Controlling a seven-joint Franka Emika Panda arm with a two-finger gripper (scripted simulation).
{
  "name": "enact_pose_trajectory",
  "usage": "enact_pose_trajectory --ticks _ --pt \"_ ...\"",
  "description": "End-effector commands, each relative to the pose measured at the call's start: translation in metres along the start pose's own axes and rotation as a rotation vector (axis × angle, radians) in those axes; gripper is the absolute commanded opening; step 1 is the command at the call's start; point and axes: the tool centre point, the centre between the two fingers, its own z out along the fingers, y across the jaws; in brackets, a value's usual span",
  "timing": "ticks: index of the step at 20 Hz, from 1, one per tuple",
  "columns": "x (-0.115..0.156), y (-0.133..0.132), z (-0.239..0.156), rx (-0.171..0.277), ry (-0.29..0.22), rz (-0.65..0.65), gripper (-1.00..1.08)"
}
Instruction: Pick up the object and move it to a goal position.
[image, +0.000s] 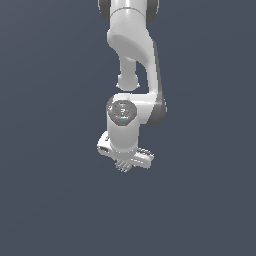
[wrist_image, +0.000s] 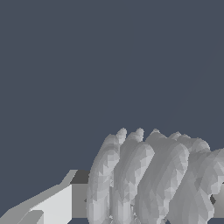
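The object (wrist_image: 148, 179) is a pale grey lump with several rounded ridges, and it fills the space between my fingers in the wrist view. One white finger (wrist_image: 52, 205) with a dark pad presses its side, and the other finger (wrist_image: 217, 202) shows only at the picture's edge. My gripper (wrist_image: 146, 208) is shut on the object. In the exterior view the object (image: 123, 165) pokes out just under the hand, where the gripper (image: 125, 162) points downward. No goal position mark is in view.
The white arm (image: 135, 55) rises straight above the hand. A plain dark blue-grey surface (image: 45, 200) fills everything around it, with no other objects or edges showing.
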Motion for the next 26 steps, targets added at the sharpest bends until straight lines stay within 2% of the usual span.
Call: enact_pose_trajectory --ticks 1,26 --pt "-0.002 0.016 -0.023 0.0 0.001 0.001 -1.0" --pt "-0.018 0.185 -0.276 0.001 0.002 0.001 -1.0"
